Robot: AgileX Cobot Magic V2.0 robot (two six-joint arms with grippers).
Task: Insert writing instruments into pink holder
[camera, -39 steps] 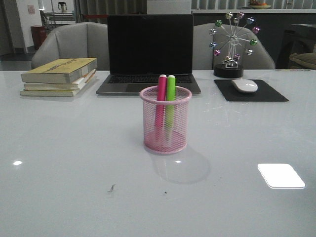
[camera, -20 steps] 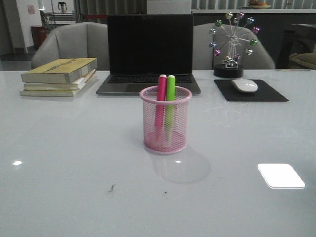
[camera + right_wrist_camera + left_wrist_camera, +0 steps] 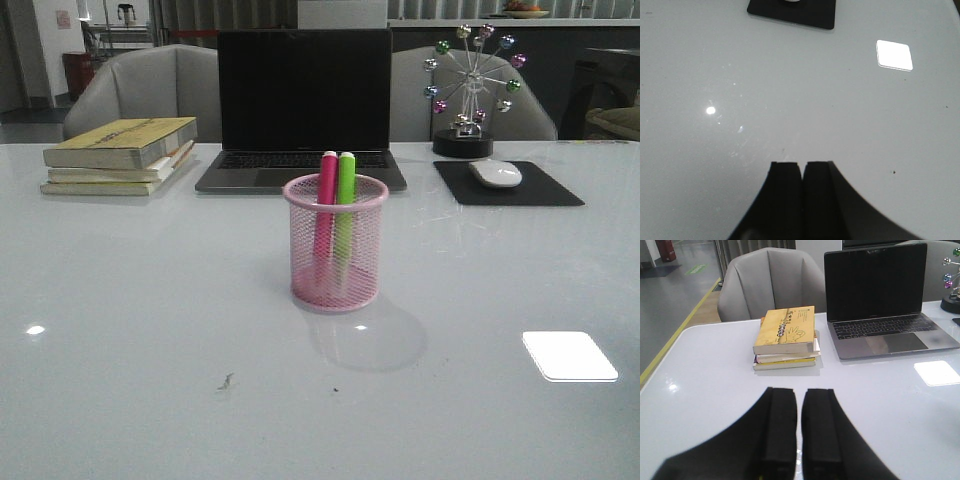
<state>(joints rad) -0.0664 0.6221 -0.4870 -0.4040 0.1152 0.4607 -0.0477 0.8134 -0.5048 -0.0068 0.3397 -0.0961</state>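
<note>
Front view: the pink holder stands upright near the middle of the white table, just in front of the open laptop. Two markers stand side by side inside it, their pale tips poking above the rim: the magenta marker on the left, touching or nearly touching the green marker on the right. Their lower halves show only dimly through the mesh.

A stack of books lies at the table's far left; at far right a mouse rests on a black mouse pad, with a small ferris-wheel ornament behind it.

Neither arm appears in the front view. In the left wrist view, the left gripper hovers high over bare tabletop, facing the books and laptop, its black fingers drawn almost together with only a thin slit between them and nothing held. In the right wrist view, the right gripper points down over the table, fingers pressed nearly flush and empty; the mouse pad is cut off by the frame's edge. The holder shows in neither wrist view.
</note>
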